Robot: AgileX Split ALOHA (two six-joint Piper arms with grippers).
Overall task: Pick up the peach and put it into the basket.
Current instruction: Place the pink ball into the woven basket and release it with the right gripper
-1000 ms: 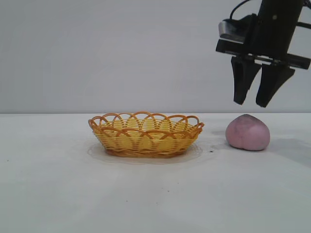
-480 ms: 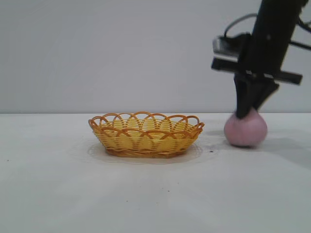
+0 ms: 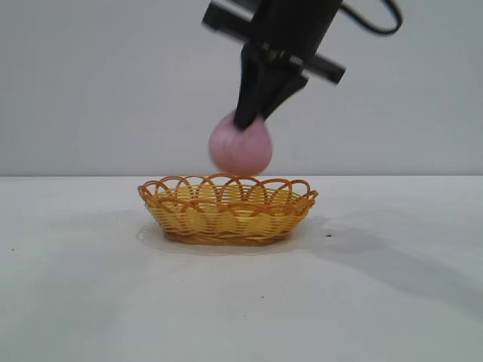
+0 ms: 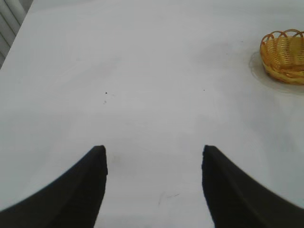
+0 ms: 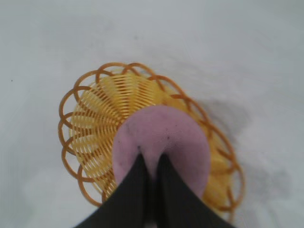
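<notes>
Right wrist view: my right gripper [image 5: 151,164] pinches the peach's [image 5: 164,137] pointed top, basket [image 5: 90,118] directly beneath. It looks soft, light, so a narrow hold may slip. Left gripper [image 4: 153,183] gapes idle, far off.

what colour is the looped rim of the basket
Orange, above yellow woven sides; the basket rim shows best in the exterior view.
</notes>
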